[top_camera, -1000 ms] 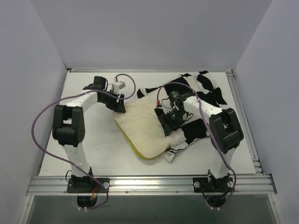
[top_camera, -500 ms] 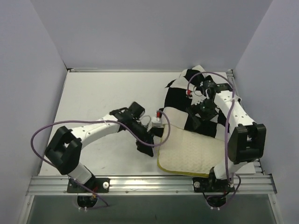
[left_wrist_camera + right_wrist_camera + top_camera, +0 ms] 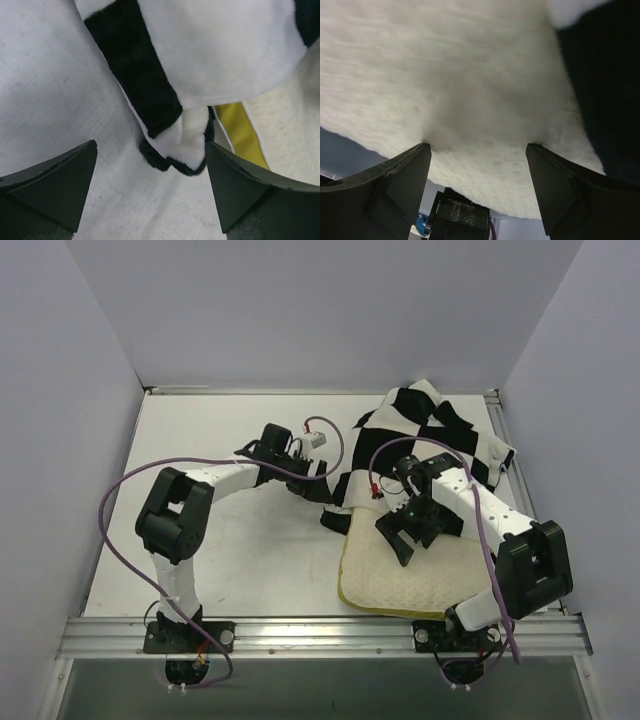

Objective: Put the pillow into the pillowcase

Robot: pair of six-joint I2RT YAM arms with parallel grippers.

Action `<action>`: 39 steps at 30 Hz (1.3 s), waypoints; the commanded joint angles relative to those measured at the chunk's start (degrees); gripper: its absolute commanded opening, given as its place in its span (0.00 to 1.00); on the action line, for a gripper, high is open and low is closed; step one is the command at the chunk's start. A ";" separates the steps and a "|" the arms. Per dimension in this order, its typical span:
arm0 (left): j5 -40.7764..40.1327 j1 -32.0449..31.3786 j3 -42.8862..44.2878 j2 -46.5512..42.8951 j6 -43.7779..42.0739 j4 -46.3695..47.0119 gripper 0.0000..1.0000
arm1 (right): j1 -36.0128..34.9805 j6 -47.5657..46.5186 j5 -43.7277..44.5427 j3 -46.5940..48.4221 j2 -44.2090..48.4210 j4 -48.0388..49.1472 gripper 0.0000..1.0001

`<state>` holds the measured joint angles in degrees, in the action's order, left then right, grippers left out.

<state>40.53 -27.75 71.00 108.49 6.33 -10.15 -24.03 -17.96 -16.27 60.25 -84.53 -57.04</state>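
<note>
The cream quilted pillow lies at the front right, its far end under the black-and-white checkered pillowcase. My left gripper is open at the pillowcase's left edge. In the left wrist view, my left gripper is just above the table, with a folded corner of the pillowcase between the open jaws. The pillow's yellow edge shows beside it. My right gripper is open over the pillow. In the right wrist view, my right gripper has its tips just above the cream pillow, with the pillowcase at the right.
The white table is walled on the left, back and right. A metal rail runs along the front edge, close to the pillow's near side. Purple cables loop off both arms.
My left gripper has swung from the pillow's front-left corner back to the pillowcase's left edge. My right gripper has come forward from the pillowcase onto the pillow. The pillowcase covers about as much of the pillow as before.
</note>
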 commanded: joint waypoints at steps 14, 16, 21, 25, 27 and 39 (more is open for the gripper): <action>17.65 -3.71 -10.69 -6.78 -10.96 -3.10 0.00 | 4.70 -1.47 5.56 19.61 -24.52 10.19 0.43; 17.12 -4.68 -15.08 -12.12 -15.80 -8.29 0.00 | 4.00 -1.47 3.71 29.42 -29.10 10.54 0.43; 15.73 -8.36 -20.55 -20.32 -14.69 -10.33 0.00 | 1.27 -2.60 -3.39 41.87 -32.37 10.98 0.45; 11.08 -11.63 -21.43 -22.35 -7.92 -6.73 0.00 | 0.30 -1.39 -4.90 42.06 -29.82 10.11 0.50; 8.26 -8.04 -20.21 -22.18 -6.60 -6.20 0.00 | 1.78 0.28 -6.13 37.59 -25.28 8.00 0.55; 5.87 6.48 -10.01 -19.45 -5.97 -9.44 0.18 | -1.09 1.25 -10.64 22.12 -6.71 -0.18 0.92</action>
<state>44.75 -20.47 58.17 90.15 0.86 -19.25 -18.94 -16.49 -25.93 85.47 -94.11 -52.71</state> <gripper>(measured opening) 0.170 0.905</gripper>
